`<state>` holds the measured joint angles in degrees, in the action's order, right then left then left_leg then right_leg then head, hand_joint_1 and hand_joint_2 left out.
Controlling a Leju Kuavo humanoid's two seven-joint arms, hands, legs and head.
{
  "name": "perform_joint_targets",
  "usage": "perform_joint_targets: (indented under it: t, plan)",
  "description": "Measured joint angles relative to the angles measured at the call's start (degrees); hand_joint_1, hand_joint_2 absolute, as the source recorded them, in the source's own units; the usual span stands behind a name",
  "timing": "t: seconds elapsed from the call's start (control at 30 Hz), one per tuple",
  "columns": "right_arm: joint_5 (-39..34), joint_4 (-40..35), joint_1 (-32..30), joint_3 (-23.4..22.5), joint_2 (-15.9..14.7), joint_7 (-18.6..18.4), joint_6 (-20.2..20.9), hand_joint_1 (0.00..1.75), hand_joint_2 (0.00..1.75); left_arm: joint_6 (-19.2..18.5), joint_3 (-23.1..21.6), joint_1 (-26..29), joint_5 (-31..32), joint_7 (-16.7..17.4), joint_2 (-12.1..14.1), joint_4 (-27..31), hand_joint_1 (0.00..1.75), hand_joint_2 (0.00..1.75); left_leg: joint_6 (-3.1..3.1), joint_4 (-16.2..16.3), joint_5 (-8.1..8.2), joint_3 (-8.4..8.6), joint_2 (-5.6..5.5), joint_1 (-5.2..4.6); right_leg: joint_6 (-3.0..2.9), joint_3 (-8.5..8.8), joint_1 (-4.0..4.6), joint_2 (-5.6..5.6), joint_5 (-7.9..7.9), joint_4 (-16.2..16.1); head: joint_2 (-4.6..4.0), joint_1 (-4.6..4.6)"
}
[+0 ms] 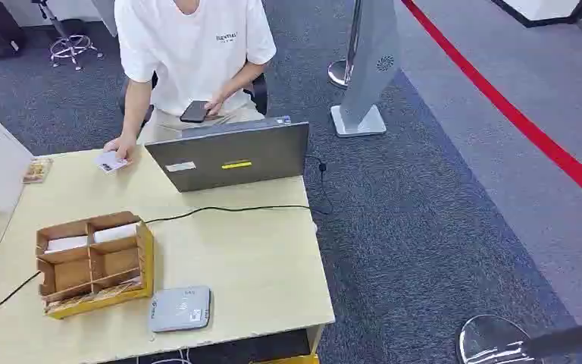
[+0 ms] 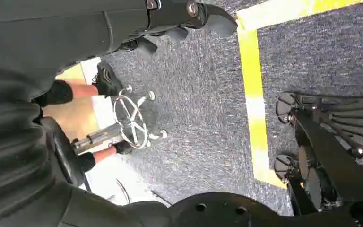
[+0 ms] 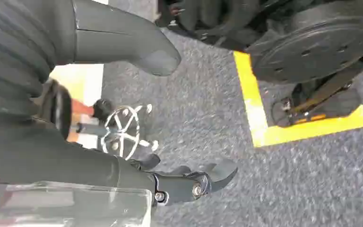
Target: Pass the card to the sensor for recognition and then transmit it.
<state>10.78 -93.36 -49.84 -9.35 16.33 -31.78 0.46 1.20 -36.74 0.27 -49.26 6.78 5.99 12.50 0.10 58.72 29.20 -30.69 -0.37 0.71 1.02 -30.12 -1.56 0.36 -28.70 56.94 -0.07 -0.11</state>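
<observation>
Hanging beside our body over the carpet, our left hand [image 2: 189, 19] and right hand [image 3: 189, 182] hold nothing, fingers loosely apart, while the card [image 1: 108, 162] lies under a person's hand [image 1: 121, 148] at the table's [image 1: 258, 265] far edge, left of the laptop [image 1: 227, 155].

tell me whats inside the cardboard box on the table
The cardboard box has dividers. Two far compartments hold white cards; the near ones look mostly bare, though the walls hide parts of their floors.
</observation>
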Motion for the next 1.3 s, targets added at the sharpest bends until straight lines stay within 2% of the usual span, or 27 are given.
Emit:
perform_joint_targets:
  t: [0.17, 0.3, 0.37, 0.47, 0.53, 0.83, 1.17, 1.23, 1.3]
  plan:
    - [0.9, -5.61, -3.32, 0.0, 1.46, -2.96, -1.27, 0.0, 1.75, 1.74, -1.21, -0.64, -5.97, -1.46, 0.56, -1.05, 0.0, 1.75, 0.0, 0.0, 0.0, 0.0, 0.0, 0.0, 0.0, 0.0, 0.0, 0.0, 0.0, 0.0, 0.0, 0.0]
    - [1.05, -8.67, -5.16, 0.35, 2.23, -4.82, -3.61, 0.0, 1.75, 4.55, -1.23, -0.88, -10.13, -5.47, 1.31, -1.62, 0.0, 1.75, 0.0, 0.0, 0.0, 0.0, 0.0, 0.01, 0.0, 0.01, 0.01, 0.0, 0.0, 0.0, 0.0, 0.04]
    - [3.44, -9.0, -4.86, 0.48, 2.42, -5.06, -5.5, 0.0, 1.75, 6.25, -1.23, -0.9, -11.87, -8.32, 1.57, -1.75, 0.0, 1.75, 0.0, -0.02, -0.01, -0.02, 0.0, 0.02, -0.01, 0.02, 0.01, 0.01, 0.01, 0.01, 0.0, 0.02]
    - [6.64, -0.14, 2.81, -2.4, 2.49, -0.5, -6.23, 0.0, 1.75, 7.06, -1.23, -1.19, -12.51, -9.07, 1.59, -2.03, 0.0, 1.75, -0.06, -0.02, -0.05, 0.03, 0.19, 0.06, -0.13, -0.04, 0.06, 0.15, 0.14, -0.02, 0.0, 0.18]
    - [7.56, 3.56, 5.53, -3.96, 2.6, 1.24, -6.03, 0.0, 1.75, 7.21, -1.23, -1.45, -12.57, -9.07, 1.62, -2.08, 0.0, 1.75, -0.01, -0.02, -0.08, 0.03, 0.11, 0.02, -0.05, 0.01, 0.02, 0.08, 0.1, -0.02, 0.0, 0.07]
    - [11.15, 16.4, 14.37, -10.31, 3.04, 3.21, -4.98, 0.0, 1.75, 7.41, -1.36, -1.51, -12.36, -8.66, 1.59, -2.43, 0.0, 1.75, -0.04, -0.02, -0.12, 0.03, 0.09, 0.05, -0.07, 0.01, 0.06, 0.04, 0.15, -0.01, 0.0, 0.07]
    - [11.15, 19.88, 16.23, -12.15, 3.17, 3.36, -5.01, 0.0, 1.75, 7.52, -1.36, -1.52, -12.38, -8.66, 1.59, -2.43, 0.0, 1.75, -0.04, -0.02, -0.12, 0.01, 0.1, 0.05, -0.07, 0.0, 0.05, 0.03, 0.15, -0.01, 0.0, 0.04]
    - [10.97, 20.47, 16.59, -12.5, 3.23, 3.58, -5.31, 0.0, 1.75, 8.48, -1.36, -1.51, -13.27, -11.17, 1.59, -2.43, 0.0, 1.75, -0.04, -0.02, -0.12, 0.01, 0.1, 0.05, -0.07, 0.0, 0.06, 0.03, 0.15, -0.01, 0.0, 0.06]
    - [10.01, 21.3, 17.08, -12.57, 3.3, 3.62, -6.67, 0.0, 1.75, 9.07, -1.23, -1.51, -15.16, -16.43, 1.62, -2.43, 0.0, 1.75, -0.04, -0.02, -0.12, 0.02, 0.1, 0.05, -0.07, 0.0, 0.06, 0.03, 0.15, -0.01, 0.0, 0.07]
